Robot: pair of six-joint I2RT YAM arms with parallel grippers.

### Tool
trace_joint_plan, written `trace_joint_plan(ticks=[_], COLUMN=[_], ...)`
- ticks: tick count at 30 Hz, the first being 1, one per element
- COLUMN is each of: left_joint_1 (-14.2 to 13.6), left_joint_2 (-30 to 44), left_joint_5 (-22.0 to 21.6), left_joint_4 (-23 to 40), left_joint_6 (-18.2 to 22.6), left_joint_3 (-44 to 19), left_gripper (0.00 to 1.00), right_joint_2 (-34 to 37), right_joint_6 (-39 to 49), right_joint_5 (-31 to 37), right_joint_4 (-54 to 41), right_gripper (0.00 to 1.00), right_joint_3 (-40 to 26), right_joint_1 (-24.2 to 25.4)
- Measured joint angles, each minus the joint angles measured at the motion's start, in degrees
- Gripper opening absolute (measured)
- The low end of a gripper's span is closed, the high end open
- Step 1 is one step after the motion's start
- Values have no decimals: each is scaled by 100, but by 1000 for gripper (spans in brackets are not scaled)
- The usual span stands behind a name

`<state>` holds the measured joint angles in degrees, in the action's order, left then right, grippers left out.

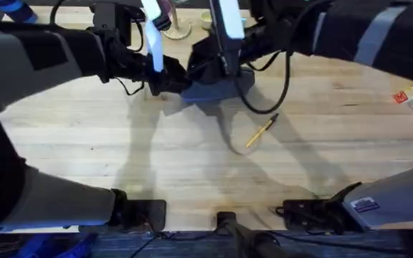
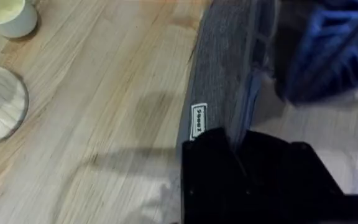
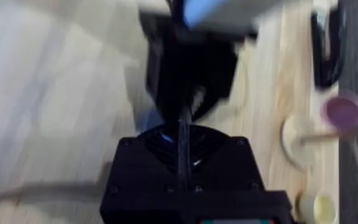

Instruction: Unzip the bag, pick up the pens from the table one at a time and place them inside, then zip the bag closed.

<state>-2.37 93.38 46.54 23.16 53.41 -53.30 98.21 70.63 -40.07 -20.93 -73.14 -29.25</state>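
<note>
The bag (image 1: pixel 217 86) is held up off the table (image 1: pixel 192 158) at upper centre of the overhead frame, between both grippers. The left gripper (image 2: pixel 241 152) is clenched on its edge; the right gripper's (image 1: pixel 224 72) jaws are shut. A yellow pen (image 1: pixel 262 131) lies apart, lower right of the bag.

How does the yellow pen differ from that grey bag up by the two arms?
The pen is a slim yellow stick with a dark tip; the bag is bulky blue-grey fabric. The pen lies alone and untouched on the table; the bag sits where both arms meet. Only the pen rests on the table.
</note>
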Motion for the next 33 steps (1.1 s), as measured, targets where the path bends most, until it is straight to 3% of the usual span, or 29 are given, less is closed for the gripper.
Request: trace_joint_plan(ticks=[6,17,23,24,27,30,33], left_joint_1=[0,0,0,0,0,0,0], left_joint_2=[0,0,0,0,0,0,0], left_joint_5=[-2,-2,-4,-3,-3,18,20], left_joint_4=[-2,-2,-2,-2,-2,-8,-9], left_joint_6=[0,0,0,0,4,12,20], left_joint_3=[0,0,0,0,0,0,0], left_gripper=[44,44,44,44,71,329,462], right_joint_2=[0,-256,-907,-1014,-1262,-1426,-1515], right_joint_6=[-139,-316,-335,-334,-335,-335,-335], right_joint_5=[-153,-142,442,610,1078,1439,1699], right_joint_4=[77,-256,-849,-947,-1299,-1595,-1802], right_gripper=[31,44,910,971,992,995,995], right_joint_3=[0,-46,-179,-184,-190,-190,-190], right_joint_1=[-148,231,244,244,244,244,244])
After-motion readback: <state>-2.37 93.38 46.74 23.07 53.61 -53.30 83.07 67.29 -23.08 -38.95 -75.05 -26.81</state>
